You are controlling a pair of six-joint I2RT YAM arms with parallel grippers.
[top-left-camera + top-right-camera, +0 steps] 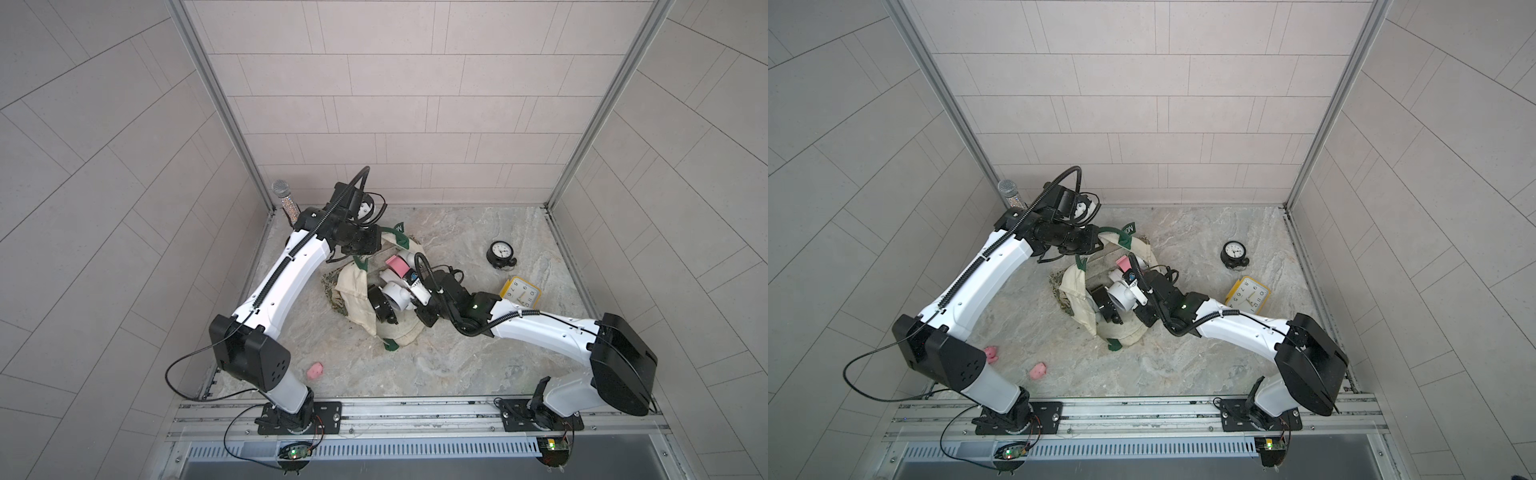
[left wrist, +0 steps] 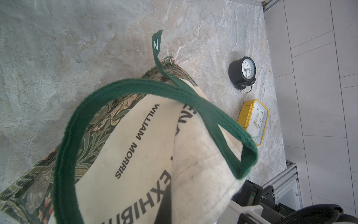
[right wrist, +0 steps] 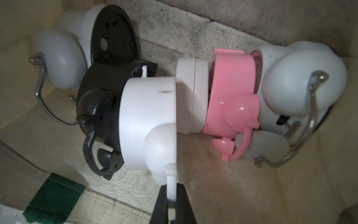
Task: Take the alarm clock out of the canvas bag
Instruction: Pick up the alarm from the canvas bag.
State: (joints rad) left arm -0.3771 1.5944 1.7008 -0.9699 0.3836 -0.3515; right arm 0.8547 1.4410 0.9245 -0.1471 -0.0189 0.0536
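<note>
The cream canvas bag (image 1: 353,291) (image 1: 1075,295) (image 2: 135,155) with green handles lies in the middle of the table, its mouth open. My left gripper (image 1: 376,241) (image 1: 1098,243) is shut on the bag's far rim; in the left wrist view cloth hides the fingers. My right gripper (image 3: 171,192) (image 1: 419,291) is shut on the thin white handle of a white alarm clock (image 3: 147,120) (image 1: 397,297) (image 1: 1121,297) at the bag's mouth. Behind it inside the bag lie a black clock (image 3: 100,108), a pink clock (image 3: 230,97) and pale grey clocks (image 3: 302,81).
A black round clock (image 1: 500,253) (image 1: 1234,253) (image 2: 243,70) and a yellow square clock (image 1: 521,293) (image 1: 1248,295) (image 2: 253,120) sit on the table right of the bag. A small pink object (image 1: 315,370) (image 1: 1038,370) lies front left. A microphone (image 1: 284,199) stands in the back left corner.
</note>
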